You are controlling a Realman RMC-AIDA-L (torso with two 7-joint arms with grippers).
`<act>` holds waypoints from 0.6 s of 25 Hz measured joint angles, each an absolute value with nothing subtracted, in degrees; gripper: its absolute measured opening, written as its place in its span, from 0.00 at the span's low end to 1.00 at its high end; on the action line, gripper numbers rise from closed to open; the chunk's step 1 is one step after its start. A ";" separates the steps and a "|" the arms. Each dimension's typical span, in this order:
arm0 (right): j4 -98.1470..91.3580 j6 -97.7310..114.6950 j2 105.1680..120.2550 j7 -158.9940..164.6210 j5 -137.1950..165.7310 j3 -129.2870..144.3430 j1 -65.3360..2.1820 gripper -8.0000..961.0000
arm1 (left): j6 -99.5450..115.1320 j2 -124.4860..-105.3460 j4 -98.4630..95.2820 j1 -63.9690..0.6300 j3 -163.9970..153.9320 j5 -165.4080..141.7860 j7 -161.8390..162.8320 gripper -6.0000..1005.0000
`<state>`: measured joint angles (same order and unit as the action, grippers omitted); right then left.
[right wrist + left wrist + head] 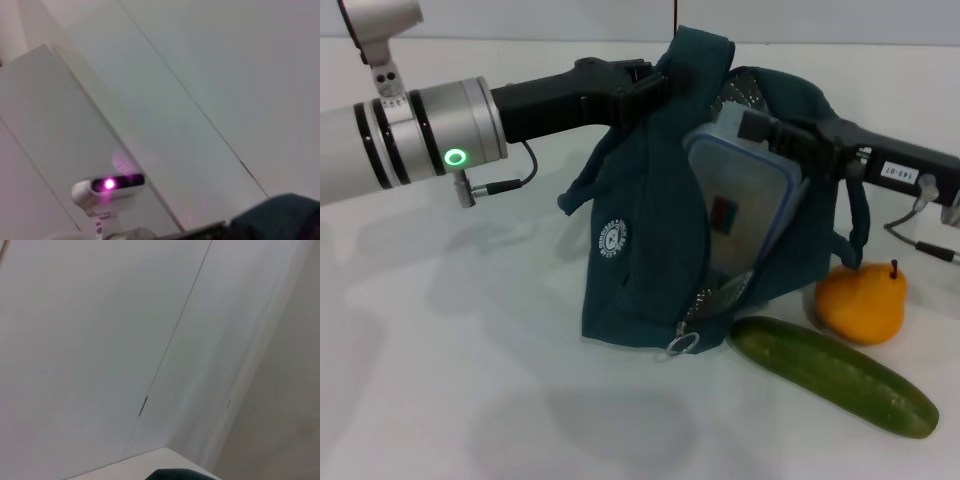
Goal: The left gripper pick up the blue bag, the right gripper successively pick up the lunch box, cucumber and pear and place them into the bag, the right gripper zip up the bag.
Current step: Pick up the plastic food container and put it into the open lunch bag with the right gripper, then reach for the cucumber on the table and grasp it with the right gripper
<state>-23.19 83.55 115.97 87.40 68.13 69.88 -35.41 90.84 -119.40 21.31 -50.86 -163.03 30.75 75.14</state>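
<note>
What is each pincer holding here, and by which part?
Left pincer holds the bag by its top edge. Right pincer grips the lunch box at its top.

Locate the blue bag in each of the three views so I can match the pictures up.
Head view: the blue bag stands mid-frame on the white table, held up at its top by the left gripper, the lunch box in its opening.
Left wrist view: only a dark teal sliver at the bottom edge.
Right wrist view: a teal patch in the lower right corner.
Shared landmark: the bag's teal fabric.
</note>
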 joint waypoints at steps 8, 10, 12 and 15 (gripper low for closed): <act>-30.04 85.31 115.20 87.04 68.51 69.65 -33.18 0.29 | 90.78 -119.44 21.27 -50.59 -163.03 30.82 74.45 0.12; -35.03 85.70 114.79 87.00 69.61 69.63 -30.53 0.38 | 90.55 -119.44 21.27 -50.49 -163.03 30.82 74.45 0.12; -40.93 87.06 113.99 87.83 72.24 69.49 -27.72 0.42 | 90.26 -119.44 21.27 -50.46 -163.03 30.80 74.44 0.12; -47.89 89.89 112.87 90.02 75.79 69.25 -24.63 0.49 | 90.21 -119.44 21.27 -50.31 -163.03 30.63 74.46 0.12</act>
<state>-47.89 89.89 112.87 90.02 75.79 69.25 -24.63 90.21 -119.44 21.27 -50.31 -163.03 30.63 74.46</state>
